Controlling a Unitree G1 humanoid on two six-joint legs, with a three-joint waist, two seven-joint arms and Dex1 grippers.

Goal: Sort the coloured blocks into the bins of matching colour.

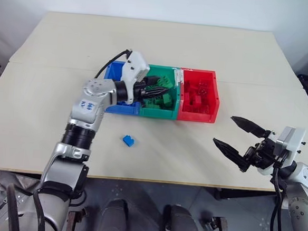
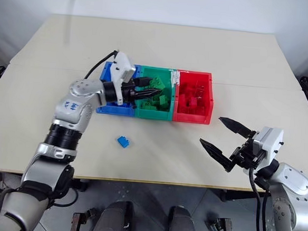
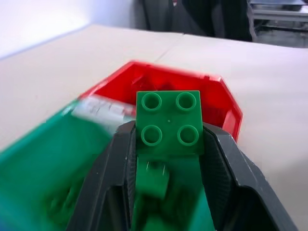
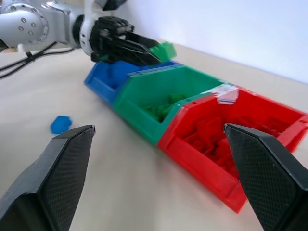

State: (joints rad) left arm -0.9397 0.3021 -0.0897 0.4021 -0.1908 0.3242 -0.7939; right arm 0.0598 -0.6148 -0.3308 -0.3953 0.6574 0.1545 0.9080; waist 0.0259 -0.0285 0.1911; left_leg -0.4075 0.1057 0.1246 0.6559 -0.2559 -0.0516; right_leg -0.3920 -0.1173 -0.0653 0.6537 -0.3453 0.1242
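My left gripper (image 1: 163, 88) is shut on a green block (image 3: 168, 122) and holds it level above the green bin (image 1: 158, 112). The green bin is the middle one of three joined bins, with the blue bin (image 1: 121, 109) to its left and the red bin (image 1: 197, 116) to its right. Several green blocks (image 1: 167, 101) lie in the green bin and several red blocks (image 1: 196, 100) in the red one. A single blue block (image 1: 128, 140) lies on the table in front of the blue bin. My right gripper (image 1: 224, 130) hangs open near the front right, holding nothing.
The beige table (image 1: 55, 87) stretches wide around the bins, with bare surface behind them and to both sides. Its front edge (image 1: 165, 181) runs just in front of my right gripper. A black cable (image 1: 111, 60) loops off the left wrist.
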